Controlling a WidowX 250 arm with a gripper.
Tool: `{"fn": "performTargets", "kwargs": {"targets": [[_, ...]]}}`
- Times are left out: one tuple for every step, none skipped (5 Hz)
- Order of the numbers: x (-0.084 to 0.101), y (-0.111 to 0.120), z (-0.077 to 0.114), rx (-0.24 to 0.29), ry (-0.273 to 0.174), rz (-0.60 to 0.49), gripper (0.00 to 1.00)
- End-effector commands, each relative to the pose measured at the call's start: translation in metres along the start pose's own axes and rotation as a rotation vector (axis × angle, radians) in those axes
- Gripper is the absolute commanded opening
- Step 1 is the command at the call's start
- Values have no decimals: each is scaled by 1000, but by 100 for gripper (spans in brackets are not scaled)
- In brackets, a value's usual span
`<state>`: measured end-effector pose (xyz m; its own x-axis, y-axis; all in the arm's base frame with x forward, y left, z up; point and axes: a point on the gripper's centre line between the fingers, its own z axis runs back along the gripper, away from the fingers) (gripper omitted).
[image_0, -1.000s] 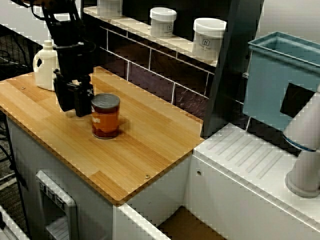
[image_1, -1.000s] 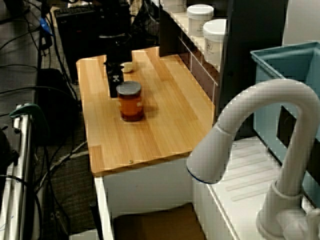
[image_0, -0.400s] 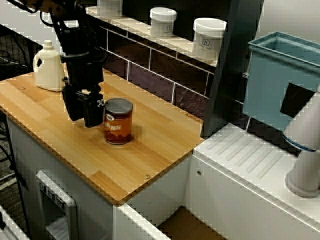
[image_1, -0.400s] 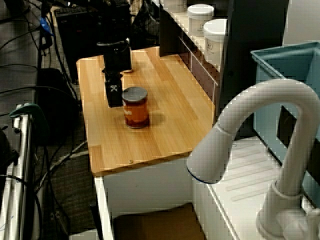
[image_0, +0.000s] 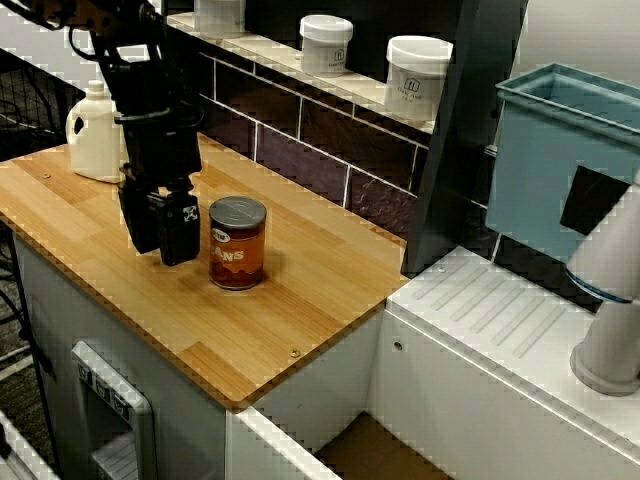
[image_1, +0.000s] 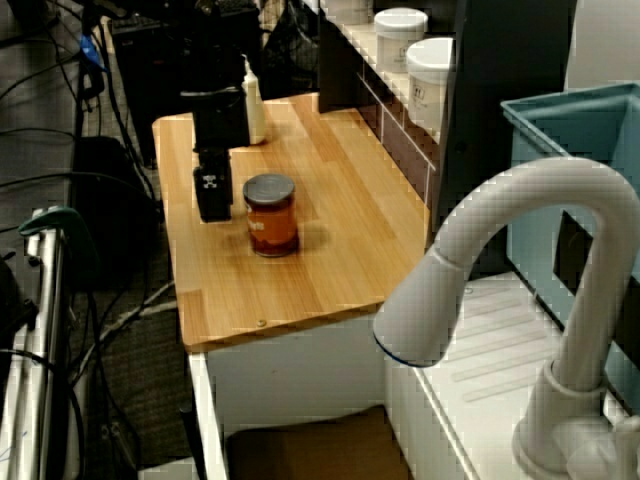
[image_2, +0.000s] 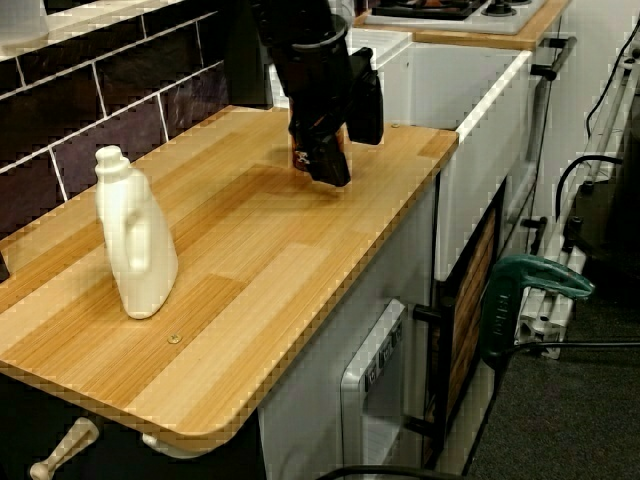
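Mid-table, a bit nearer the front edge than the tiled wall, stands the can (image_0: 237, 243): upright, grey lid up, orange label. The pincer (image_0: 160, 245) hangs just beside it, on the side away from the sink, fingers pointing down, tips close over the wood table (image_0: 300, 300).

The view from the sink end shows a narrow strip of wood betw. pincer (image_1: 211, 205) and can (image_1: 270, 215), so apart, not touching. Pincer holds nothing. Its jaws stand wide open. In the view from the bottle end the pincer (image_2: 330, 160) covers nearly all of the can.

A white bottle (image_0: 95, 130) w/ handle stands upright near the back corner at the table end away from the sink, well apart from can and pincer. It is closest to the lens in the view from the bottle end (image_2: 135, 240), w/ bare wood (image_2: 250, 290) betw. it and the arm.

Above the tiles, a shelf (image_0: 280, 60) carries three white jars (image_0: 326, 43), lids on. Past the table's sink-side edge are a white drainboard (image_0: 500, 320), a blue bin (image_0: 560, 160) and a white faucet (image_1: 520, 250).
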<state>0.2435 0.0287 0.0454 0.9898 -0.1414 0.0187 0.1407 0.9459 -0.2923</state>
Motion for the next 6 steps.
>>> {"fn": "performTargets", "kwargs": {"targets": [[-9, -19, -5, 66, -93, -90, 100], [-4, -27, -12, 84, -97, -109, 100], [5, -29, -14, 89, -90, -110, 100], [18, -30, -7, 79, -89, -105, 100], [31, -30, -4, 77, -87, -98, 100], [44, -28, -5, 75, -77, -89, 100]]}}
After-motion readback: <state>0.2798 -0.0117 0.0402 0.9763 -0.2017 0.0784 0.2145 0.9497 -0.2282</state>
